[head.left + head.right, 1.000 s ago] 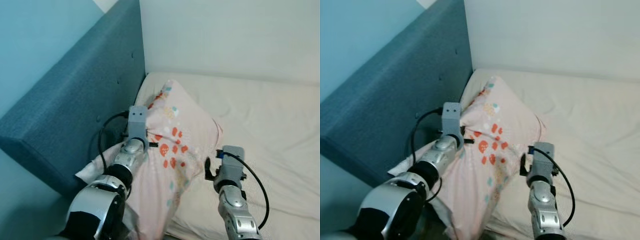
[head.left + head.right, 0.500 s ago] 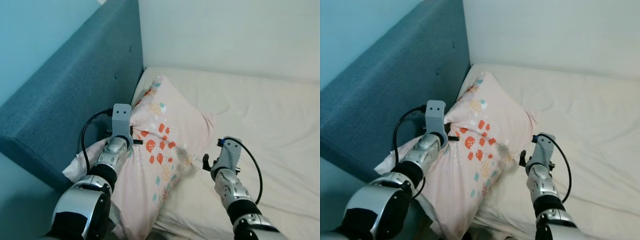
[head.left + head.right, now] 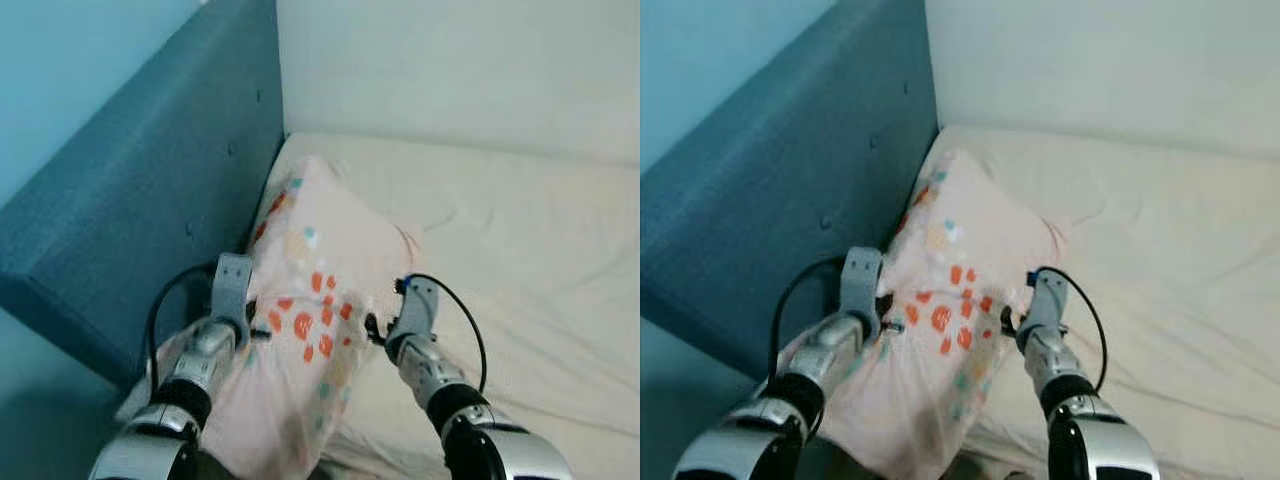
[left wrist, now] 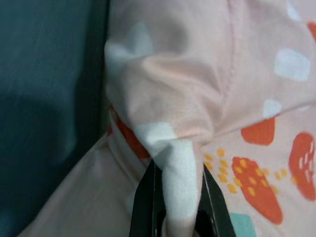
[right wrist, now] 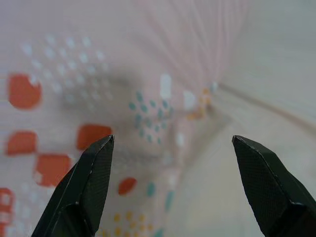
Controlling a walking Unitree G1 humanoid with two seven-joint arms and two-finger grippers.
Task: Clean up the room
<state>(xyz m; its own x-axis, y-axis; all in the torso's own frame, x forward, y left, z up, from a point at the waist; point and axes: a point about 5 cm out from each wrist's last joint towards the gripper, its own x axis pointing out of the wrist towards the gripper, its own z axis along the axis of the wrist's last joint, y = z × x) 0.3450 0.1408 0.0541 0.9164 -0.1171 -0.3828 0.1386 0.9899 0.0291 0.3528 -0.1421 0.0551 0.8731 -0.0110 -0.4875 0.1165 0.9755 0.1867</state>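
Pillow [image 3: 310, 300] lies lengthwise, far end toward headboard [image 3: 150, 190] corner.

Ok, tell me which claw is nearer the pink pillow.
Left. The left claw is shut on a fold of the pillow; the right claw is open just beside its edge.

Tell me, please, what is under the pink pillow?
The pink pillow lies on the cream mattress, against the blue headboard. The left gripper pinches its fabric. Anything beneath the pillow is covered.
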